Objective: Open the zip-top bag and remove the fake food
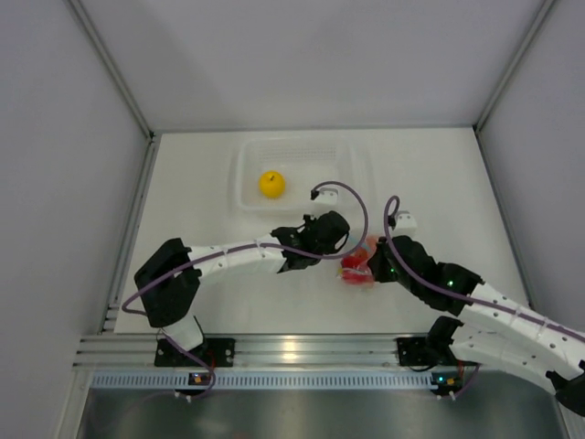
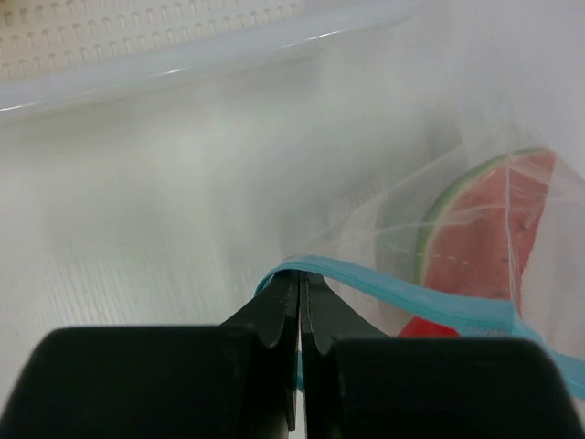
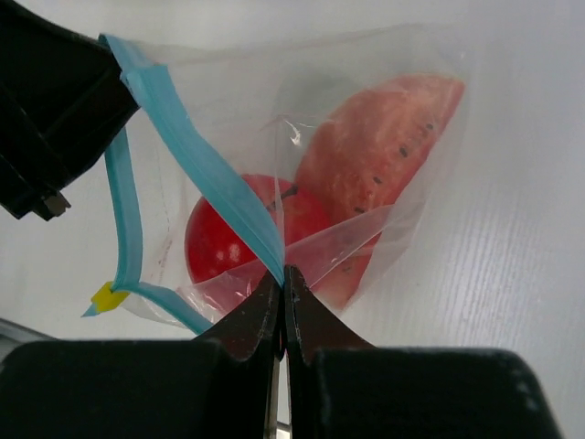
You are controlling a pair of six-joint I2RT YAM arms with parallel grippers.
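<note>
From above, the zip-top bag (image 1: 356,268) is small and mostly covered by the left gripper (image 1: 342,244) and right gripper (image 1: 372,262), so its outline is unreadable. Inside the bag, the watermelon-like slice (image 2: 494,229) runs behind the zip strip in the left wrist view, and the red round fruit (image 2: 430,327) shows only a sliver. Beyond the bag, the tray (image 2: 183,64) rim is blurred.

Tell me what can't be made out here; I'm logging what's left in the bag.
Top view: zip-top bag too small, crowded by arms.
Left wrist: red fruit mostly behind zip strip and left gripper; watermelon slice partly behind zip strip.
Right wrist: bag's near edge behind right gripper.
</note>
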